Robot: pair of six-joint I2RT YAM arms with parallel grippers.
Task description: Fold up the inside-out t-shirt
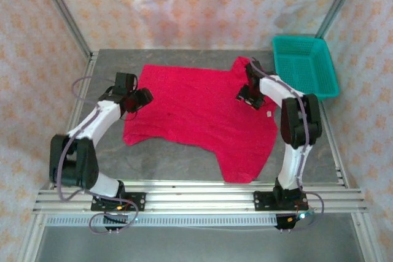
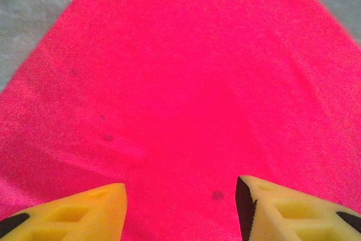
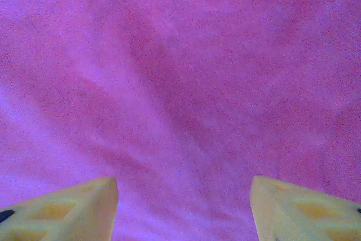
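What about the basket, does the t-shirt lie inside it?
No, the t-shirt lies flat on the table, outside the basket.

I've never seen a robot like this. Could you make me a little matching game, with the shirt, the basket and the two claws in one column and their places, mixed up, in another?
Things:
1. t-shirt
2. basket
3. left gripper
4. right gripper

Places:
A. far right corner of the table
B. open, at the t-shirt's left edge
C. spread across the middle of the table
D. open, over the t-shirt's right part, near the basket

Pairs: 1-C, 2-A, 3-B, 4-D
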